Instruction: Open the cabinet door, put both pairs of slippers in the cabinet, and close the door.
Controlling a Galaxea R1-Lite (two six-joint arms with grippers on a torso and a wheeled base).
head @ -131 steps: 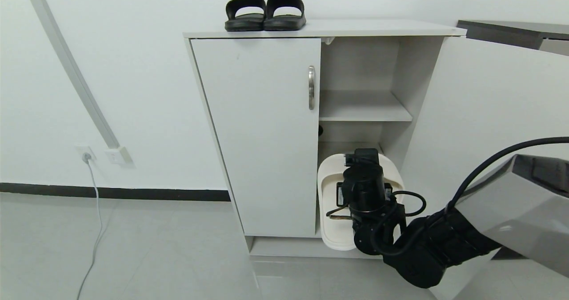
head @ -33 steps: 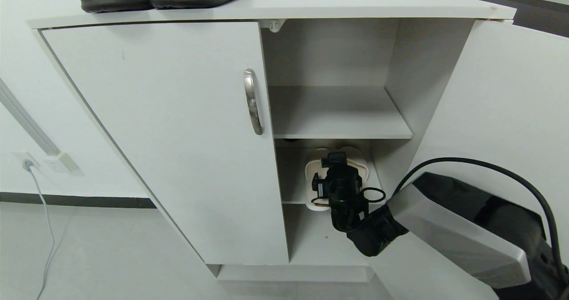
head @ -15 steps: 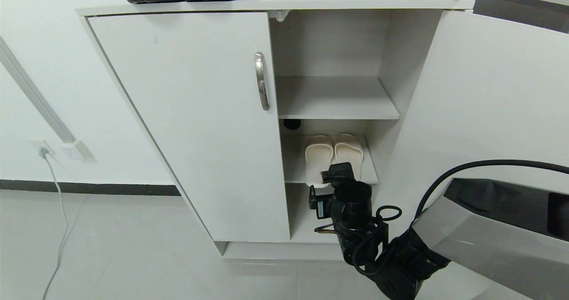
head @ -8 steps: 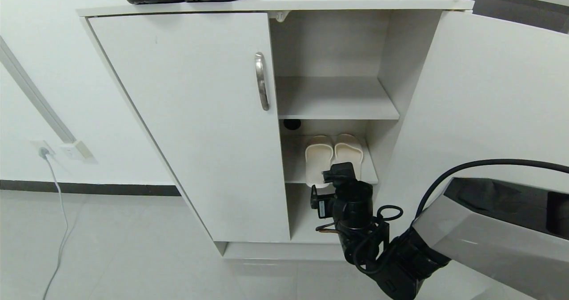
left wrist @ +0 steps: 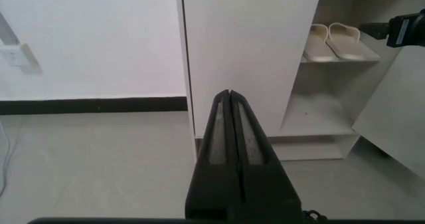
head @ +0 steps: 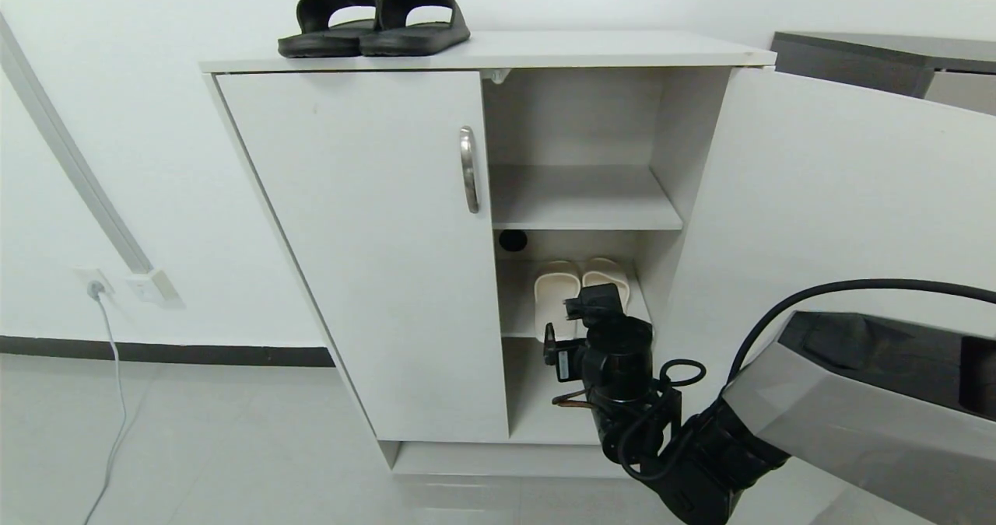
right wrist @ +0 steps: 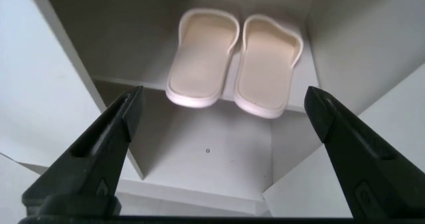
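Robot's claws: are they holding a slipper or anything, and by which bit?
Nothing is held. The right gripper is open, apart from the white slippers lying on the cabinet shelf. The left gripper is shut on nothing, out over the floor.

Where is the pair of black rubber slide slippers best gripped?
Probably where the black slippers' arched straps meet: pinch both inner strap walls together, one jaw inside each arch. Come from the front and above, since the pair sits touching, side by side, near the white cabinet top's front edge.

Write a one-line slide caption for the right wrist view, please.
Open right tool facing cream slippers side by side on a cabinet shelf.
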